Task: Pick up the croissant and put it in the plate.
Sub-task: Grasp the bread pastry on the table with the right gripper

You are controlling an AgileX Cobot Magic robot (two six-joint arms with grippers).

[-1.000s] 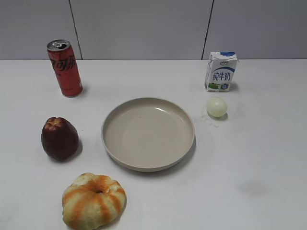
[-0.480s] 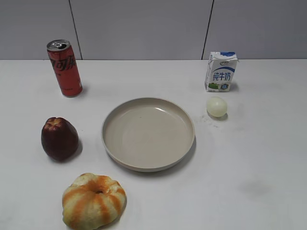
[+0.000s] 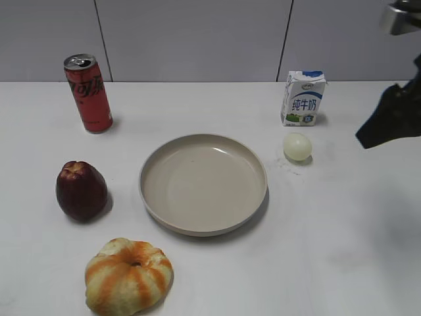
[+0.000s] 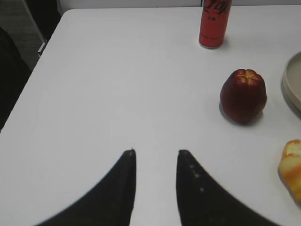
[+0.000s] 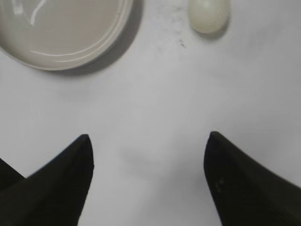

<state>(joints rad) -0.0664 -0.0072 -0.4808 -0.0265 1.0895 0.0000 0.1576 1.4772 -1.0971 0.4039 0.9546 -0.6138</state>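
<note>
- The croissant (image 3: pixel 129 275) is sitting on the white desk (image 3: pixel 342 237) at the near left, apart from the plate (image 3: pixel 203 184), which is lying empty at the middle; nothing is gripping the pastry yet.
- The left end effector (image 4: pixel 155 157) is hanging over bare desk with its two dark fingers slightly parted and empty; the croissant is showing only as an orange and yellow sliver at the right edge of the left wrist view.
- The right end effector (image 5: pixel 148 143) is spread wide and empty above bare desk, with the plate rim and the egg (image 5: pixel 209 15) ahead of it; in the exterior view it is showing as a dark shape at the far right edge.
- Judging risk: the croissant is looking puffy and soft, so a hard squeeze would probably be denting it, while a shallow pinch on its rounded, lobed top could be slipping off.
- The apple (image 3: pixel 81 190) is standing near the croissant, so a wide approach from the left could be knocking it and sending it rolling.
- The plate's raised rim could be catching a pastry carried too low and shoving the plate along the smooth desk.
- The plate is looking matte, beige and shallow; the apple is dark red and glossy; the egg is pale and smooth.
- The can (image 3: pixel 88 93) is a red cylinder, and the milk carton (image 3: pixel 302 98) is a small boxy pack.
</note>
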